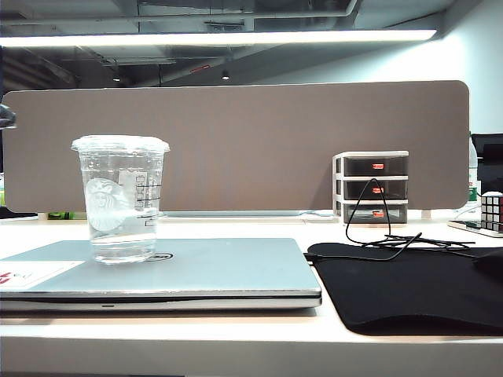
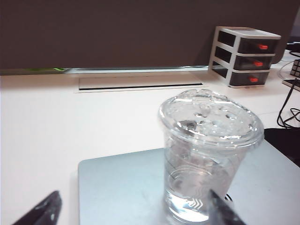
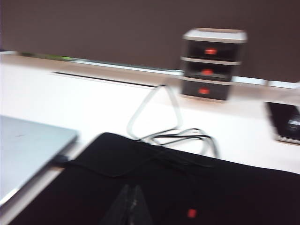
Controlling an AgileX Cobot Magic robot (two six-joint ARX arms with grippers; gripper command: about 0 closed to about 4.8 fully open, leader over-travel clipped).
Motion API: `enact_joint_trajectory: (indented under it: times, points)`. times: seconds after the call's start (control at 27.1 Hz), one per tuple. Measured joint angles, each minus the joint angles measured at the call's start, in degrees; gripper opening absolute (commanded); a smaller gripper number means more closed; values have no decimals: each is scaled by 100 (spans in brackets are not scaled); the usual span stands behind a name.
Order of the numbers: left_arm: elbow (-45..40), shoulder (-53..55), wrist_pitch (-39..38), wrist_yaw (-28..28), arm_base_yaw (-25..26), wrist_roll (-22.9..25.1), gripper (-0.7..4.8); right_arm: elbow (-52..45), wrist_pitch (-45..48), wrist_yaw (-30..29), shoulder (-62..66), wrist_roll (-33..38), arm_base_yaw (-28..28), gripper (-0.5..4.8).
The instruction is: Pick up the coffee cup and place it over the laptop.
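The coffee cup (image 1: pixel 122 196), clear with a flat lid and a faint round logo, stands upright on the closed silver laptop (image 1: pixel 228 271), near its left half. In the left wrist view the cup (image 2: pixel 206 145) rests on the laptop lid (image 2: pixel 122 187). My left gripper (image 2: pixel 133 199) is open, its dark fingertips (image 2: pixel 47 208) wide apart and low in the picture; one tip shows just in front of the cup's base, with nothing held between them. My right gripper (image 3: pixel 132 190) is shut and empty, held up in front of the black mouse mat (image 3: pixel 197 187).
A black mouse mat (image 1: pixel 409 287) with a looped black cable (image 1: pixel 377 232) lies right of the laptop. A small three-drawer unit (image 1: pixel 371 187) stands before the grey partition (image 1: pixel 236 141). A Rubik's cube (image 1: pixel 492 212) sits at the far right.
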Motion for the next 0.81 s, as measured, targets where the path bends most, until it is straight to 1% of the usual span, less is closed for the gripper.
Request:
enact_joint_trajectory:
  times: [0.11,0.15,0.18,0.33,0.37,0.41,0.44,0.48,0.52,0.59,0.7,0.74,0.78,0.81]
  points:
    - [4,-498,-380,-44,0,-2,394,0,7,527,0,-28,0,-6]
    - [4,-802,-584,-125,0,-2,394,0,52,894,0,-48,0,-6]
    - [4,-933,-684,-175,0,-2,394,0,96,1034,0,-52,0,-6]
    - [7,-1429,-1248,-584,0,-2,393,0,350,1375,0,-79,0,-6]
    - [7,-1558,-1427,-723,0,-2,382,0,391,1392,0,-120,-2,-6]
    - [9,-1738,-1722,-901,0,-15,348,0,472,1397,0,-260,0,-6]
    - [13,-1703,-1801,-927,0,-20,268,0,527,1397,0,-323,0,-6]
    - [15,-1705,-1978,-940,-2,-20,174,0,614,1399,0,-363,0,-6]
    - [15,-1705,-2006,-938,-2,-7,153,0,695,1397,0,-369,2,-6]
    - [15,-1705,-1996,-940,-2,2,133,0,723,1397,0,-374,2,-6]
    - [15,-1705,-1963,-938,-2,138,91,0,734,1397,0,-387,2,-6]
    - [15,-1705,-1945,-935,-2,186,65,0,734,1397,0,-387,2,-6]
    - [13,-1705,-1912,-933,-2,251,25,0,737,1397,0,-387,0,-6]
    - [13,-1705,-1790,-931,-2,354,0,0,734,1397,0,-387,2,-6]
